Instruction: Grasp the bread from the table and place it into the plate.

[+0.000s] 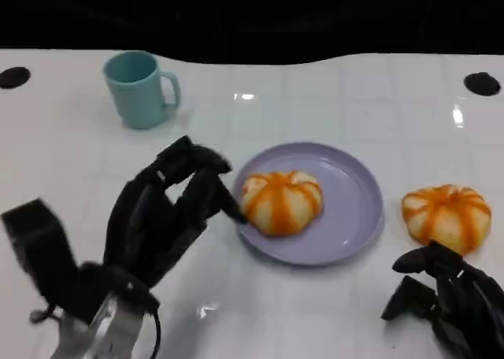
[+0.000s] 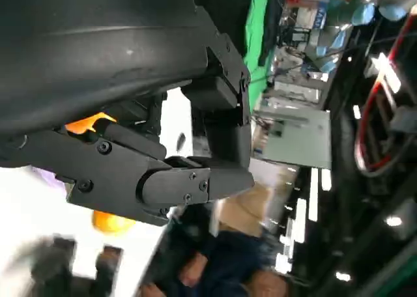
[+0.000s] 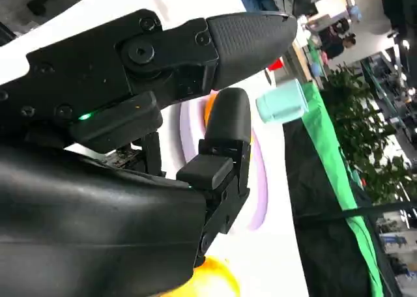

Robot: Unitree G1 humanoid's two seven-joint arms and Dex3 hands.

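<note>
An orange-striped bread bun [image 1: 282,201] lies in the lilac plate [image 1: 354,217] at the table's middle. My left hand [image 1: 161,217] is just left of the plate with its fingers closing, one fingertip at the bun's left edge, holding nothing. A second striped bun [image 1: 446,216] sits on the table right of the plate. My right hand [image 1: 445,296] rests below that bun, fingers apart and empty. In the right wrist view its fingers [image 3: 228,43] reach toward the plate [image 3: 260,180], with a bit of orange bun [image 3: 212,281] close under the hand.
A teal mug [image 1: 140,88] stands at the back left, also seen past the plate as a mug [image 3: 283,105] in the right wrist view. Two black round marks [image 1: 482,83] sit near the table's far corners. The table's far edge meets a dark background.
</note>
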